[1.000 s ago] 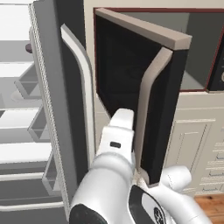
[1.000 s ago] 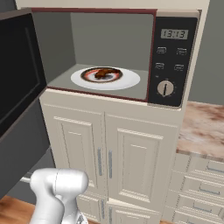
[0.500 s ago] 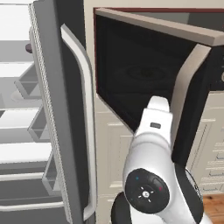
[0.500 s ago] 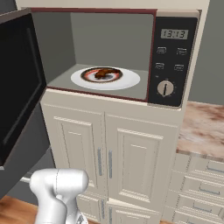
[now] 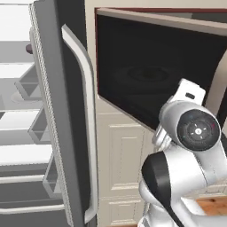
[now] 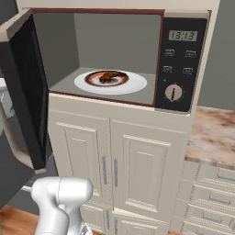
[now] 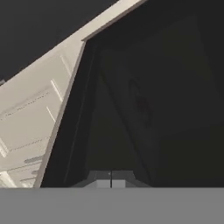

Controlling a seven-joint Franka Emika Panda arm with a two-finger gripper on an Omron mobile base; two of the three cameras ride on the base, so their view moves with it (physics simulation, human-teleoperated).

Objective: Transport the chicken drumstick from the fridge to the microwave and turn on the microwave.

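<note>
- White arm's gripper (image 7: 111, 183) sits right at the black glass of the microwave door (image 7: 144, 113), jaws pressed together and holding nothing.
- Stiff and hinged, that door (image 5: 155, 75) stands open; it should swing lightly, and a push on the glass near its free edge, by the tan handle, looks the best place to bear on.
- Fridge (image 5: 66, 124) stands open beside it.
- Farther in, the chicken drumstick (image 6: 109, 76) lies on the white plate (image 6: 133, 85) at the middle of the microwave (image 6: 110, 59) floor: small, light, probably greasy.
- Control dial (image 6: 173, 92) is untouched.
</note>
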